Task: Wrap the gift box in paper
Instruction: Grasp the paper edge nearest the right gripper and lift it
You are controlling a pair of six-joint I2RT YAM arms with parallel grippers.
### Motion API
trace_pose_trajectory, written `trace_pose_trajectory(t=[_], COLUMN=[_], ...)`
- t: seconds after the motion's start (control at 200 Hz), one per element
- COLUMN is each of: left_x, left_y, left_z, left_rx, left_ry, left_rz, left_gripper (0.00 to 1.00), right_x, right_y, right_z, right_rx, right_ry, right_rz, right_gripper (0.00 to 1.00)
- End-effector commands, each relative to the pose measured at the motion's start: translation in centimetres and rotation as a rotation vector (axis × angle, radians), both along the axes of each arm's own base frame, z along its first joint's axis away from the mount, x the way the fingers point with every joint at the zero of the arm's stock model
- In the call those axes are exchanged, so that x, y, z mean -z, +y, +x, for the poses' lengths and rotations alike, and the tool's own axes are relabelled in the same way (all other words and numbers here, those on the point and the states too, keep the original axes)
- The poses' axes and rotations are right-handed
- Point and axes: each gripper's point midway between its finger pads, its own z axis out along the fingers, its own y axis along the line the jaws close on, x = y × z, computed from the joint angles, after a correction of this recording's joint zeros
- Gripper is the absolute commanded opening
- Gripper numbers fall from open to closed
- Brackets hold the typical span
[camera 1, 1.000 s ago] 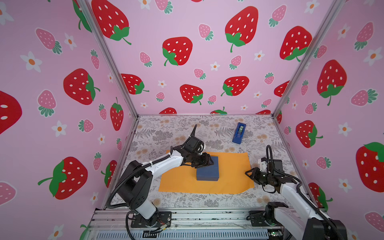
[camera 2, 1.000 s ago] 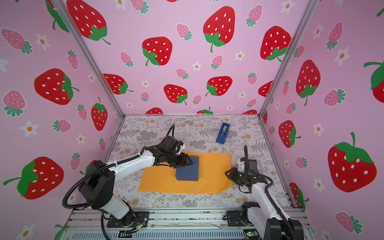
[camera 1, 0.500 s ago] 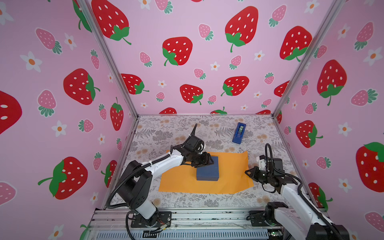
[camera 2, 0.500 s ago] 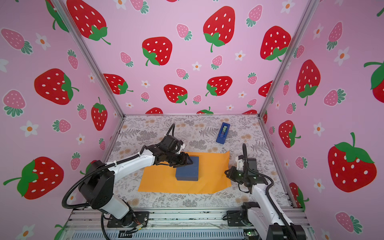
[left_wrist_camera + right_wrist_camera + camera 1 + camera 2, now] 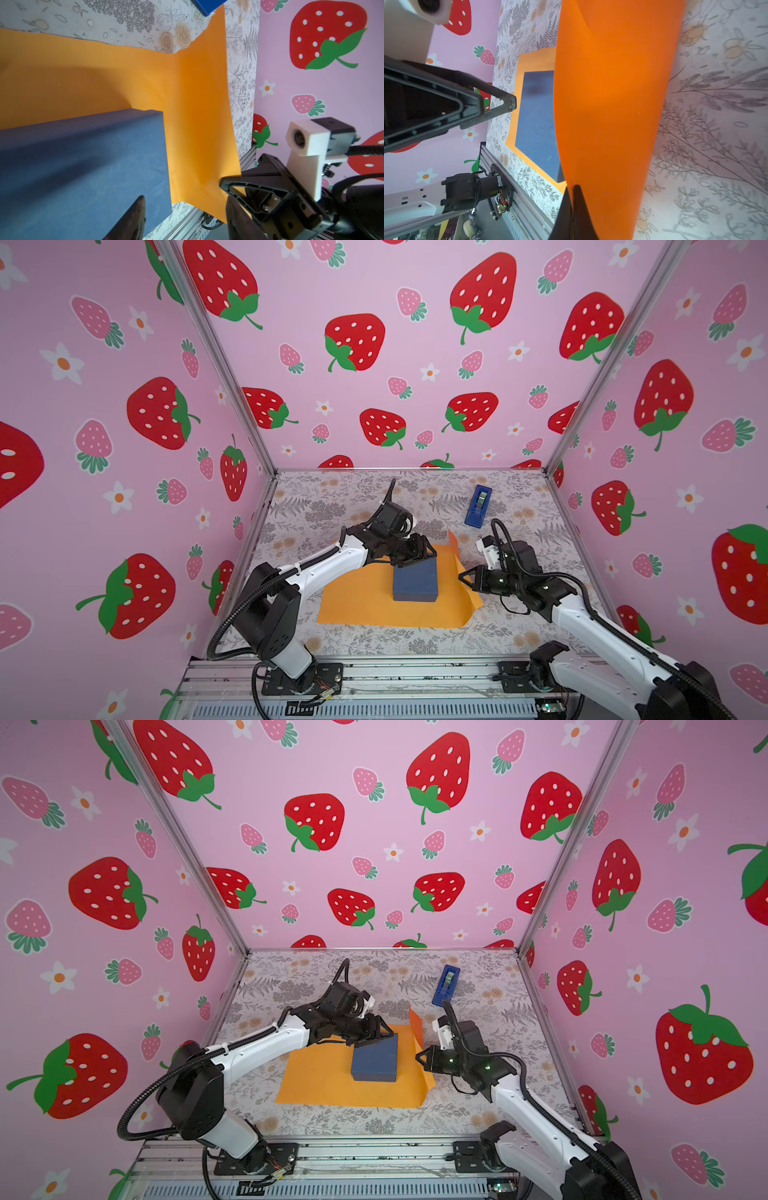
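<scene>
Both top views: gift box [image 5: 415, 583] [image 5: 375, 1063] sits on the paper [image 5: 357, 605] [image 5: 316, 1081], right of the sheet's centre, on the floral table covering [image 5: 332, 497] [image 5: 291, 982]. The paper's left part lies flat. Its right edge is raised off the table just beside the box, with the far-right corner standing up. Right gripper [image 5: 462, 574] [image 5: 419, 1056] is pressed together on that raised edge. Left gripper [image 5: 419, 556] [image 5: 380, 1034] is over the box's far edge, jaws spread. Tape dispenser [image 5: 478, 506] [image 5: 445, 986] is far right, off the paper and well apart from both grippers.

Left wrist: left gripper [image 5: 185, 220] is spread, with one finger over the box lid [image 5: 83, 166] and the other past the box's right side. Nothing sits between them but the box corner; cannot tell whether the finger touches the lid. The lifted paper [image 5: 197, 104] stands as a wall between box and right gripper [image 5: 225, 184], which pinches its edge. A corner of the tape dispenser [image 5: 207, 6] shows beyond.

Right wrist: right gripper [image 5: 573, 205] tips are closed on the paper [image 5: 612, 104]. The raised sheet blocks the middle of the view, and only part of the box [image 5: 537, 124] shows behind it. One of the left fingers [image 5: 477, 108] hangs over the box's far side.
</scene>
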Motion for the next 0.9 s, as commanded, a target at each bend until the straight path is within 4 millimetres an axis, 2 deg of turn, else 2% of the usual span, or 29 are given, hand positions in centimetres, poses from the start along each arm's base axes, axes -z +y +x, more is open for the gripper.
trace_pose_trajectory(t=[0.0,0.195,0.715,0.895], left_x=[-2.5,-2.9,0.2,0.5], left_y=[-1.3,-1.4,-0.3,-0.5], left_z=[0.6,1.4,2.0,2.1], left_rx=[-0.036,-0.088,-0.128,-0.127], left_ry=[-0.003,0.003,0.033,0.033], left_rz=[-0.049,-0.046,0.094,0.105], left_gripper=[0.61,0.57,0.45,0.39], right_x=[-2.1,-2.0,-2.1,-1.6], right_y=[1.6,3.8,7.3,7.9], right_z=[0.8,0.3,-0.6,-0.8], right_rx=[0.018,-0.023,-0.096,-0.126], right_ry=[-0.042,-0.050,-0.080,-0.080], right_rz=[0.035,0.020,-0.038,-0.062], right_gripper=[0.00,0.00,0.00,0.00])
